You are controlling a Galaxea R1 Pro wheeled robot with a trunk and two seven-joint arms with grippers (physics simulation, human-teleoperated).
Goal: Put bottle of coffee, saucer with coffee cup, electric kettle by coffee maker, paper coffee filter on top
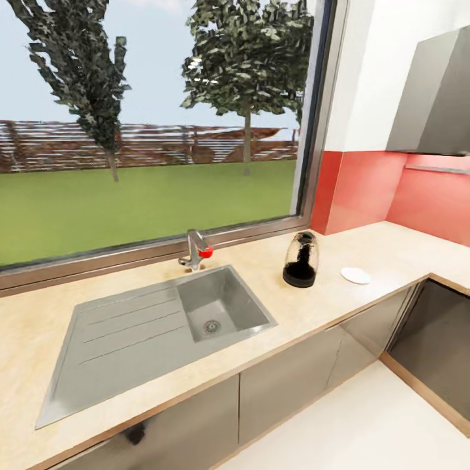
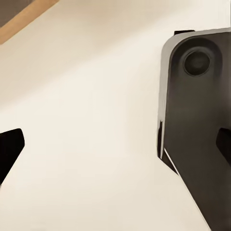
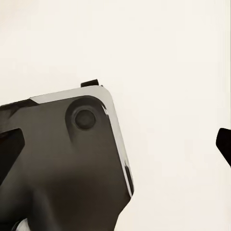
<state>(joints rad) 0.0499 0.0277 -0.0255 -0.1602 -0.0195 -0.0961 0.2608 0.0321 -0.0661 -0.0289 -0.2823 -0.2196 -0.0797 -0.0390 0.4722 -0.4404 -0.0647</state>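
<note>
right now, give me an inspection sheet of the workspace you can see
surface: beige stone-look countertop running under a big window and round a corner
job's things: dark glass coffee maker upright on the counter right of the sink; flat white round saucer or filter beside it, apart; cannot tell which
clutter: nothing seen
fixtures: grey steel sink with drainboard; metal tap with red knob
hands: left hand and right hand open, empty, over pale floor
cables: nothing seen
surroundings: red backsplash, grey wall cabinet, grey cabinet doors
</note>
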